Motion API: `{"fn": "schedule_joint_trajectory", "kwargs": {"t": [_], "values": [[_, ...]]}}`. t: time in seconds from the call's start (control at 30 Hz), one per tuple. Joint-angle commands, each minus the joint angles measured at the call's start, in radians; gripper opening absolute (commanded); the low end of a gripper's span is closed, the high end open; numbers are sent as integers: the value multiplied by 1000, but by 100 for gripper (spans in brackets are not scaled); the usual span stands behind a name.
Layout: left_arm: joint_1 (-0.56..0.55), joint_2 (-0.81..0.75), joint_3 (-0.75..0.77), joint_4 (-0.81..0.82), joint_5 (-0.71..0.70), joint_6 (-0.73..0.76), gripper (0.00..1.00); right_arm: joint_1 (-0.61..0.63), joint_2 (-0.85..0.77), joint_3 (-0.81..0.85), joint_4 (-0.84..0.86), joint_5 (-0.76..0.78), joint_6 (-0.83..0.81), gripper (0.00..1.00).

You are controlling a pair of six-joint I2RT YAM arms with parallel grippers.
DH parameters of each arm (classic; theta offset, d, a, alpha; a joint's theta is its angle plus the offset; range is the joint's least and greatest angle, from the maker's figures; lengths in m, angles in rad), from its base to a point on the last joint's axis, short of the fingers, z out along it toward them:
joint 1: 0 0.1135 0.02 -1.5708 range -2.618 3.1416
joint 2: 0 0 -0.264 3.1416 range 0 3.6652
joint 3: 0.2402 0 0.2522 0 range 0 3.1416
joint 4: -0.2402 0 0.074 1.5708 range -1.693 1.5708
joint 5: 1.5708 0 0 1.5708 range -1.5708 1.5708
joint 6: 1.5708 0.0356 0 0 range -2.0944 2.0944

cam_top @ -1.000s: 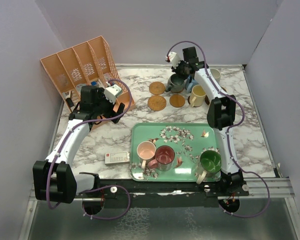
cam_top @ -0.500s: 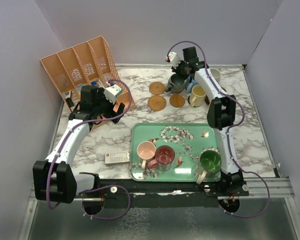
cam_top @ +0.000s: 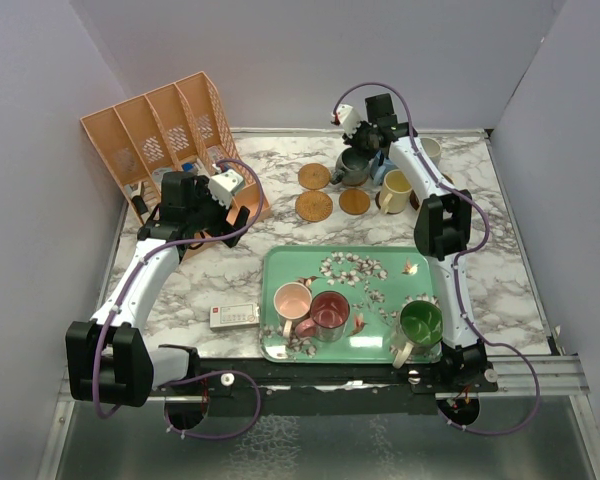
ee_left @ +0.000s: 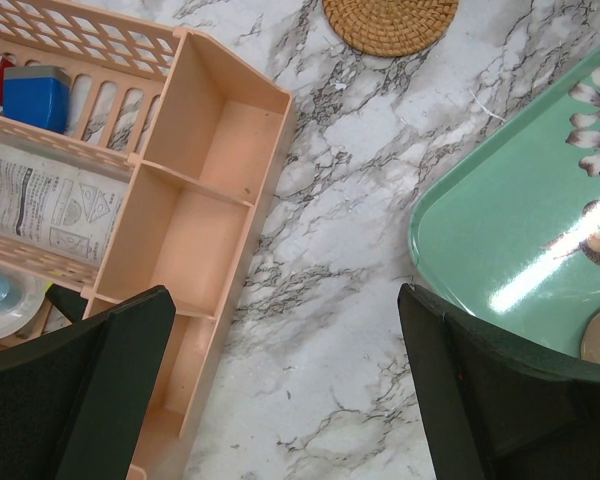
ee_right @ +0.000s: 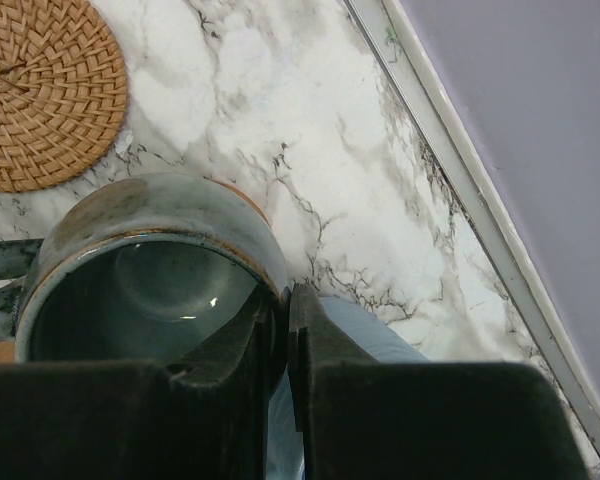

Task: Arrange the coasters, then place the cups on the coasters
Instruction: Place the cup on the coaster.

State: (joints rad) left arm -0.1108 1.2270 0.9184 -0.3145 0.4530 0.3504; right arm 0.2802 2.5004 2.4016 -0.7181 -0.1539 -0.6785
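Cups (cam_top: 396, 190), seven counted, are stood upright and mouths up on a marble counter (cam_top: 230, 280). A pink cup (cam_top: 293, 299), a dark red cup (cam_top: 329, 311) and a green cup (cam_top: 420, 321) are set on a green floral tray (cam_top: 380, 262). Four are clustered far right. The glossy grey cup (ee_right: 150, 210), handle toward the coasters (cam_top: 314, 207), is gripped at its rim by the closed right hand (ee_right: 285, 300). Three round woven coasters are laid flat. The left hand (ee_left: 282, 295) is held wide open and empty.

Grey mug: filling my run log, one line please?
right jaws: shut on grey mug rim | left jaws: open, empty
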Motion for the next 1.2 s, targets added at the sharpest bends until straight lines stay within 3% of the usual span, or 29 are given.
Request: {"fn": "schedule_joint_trajectory", "kwargs": {"t": [0.0,0.5,1.17], "values": [[5,-1,-8,18,29,7,99,-5,-38,3,42,5,-9,7],[6,-3,-7,18,32,4,99,-9,-67,27,20,-13,-21,1],[5,-4,-7,17,32,3,99,-13,-56,63,-6,-26,-38,1]]}}
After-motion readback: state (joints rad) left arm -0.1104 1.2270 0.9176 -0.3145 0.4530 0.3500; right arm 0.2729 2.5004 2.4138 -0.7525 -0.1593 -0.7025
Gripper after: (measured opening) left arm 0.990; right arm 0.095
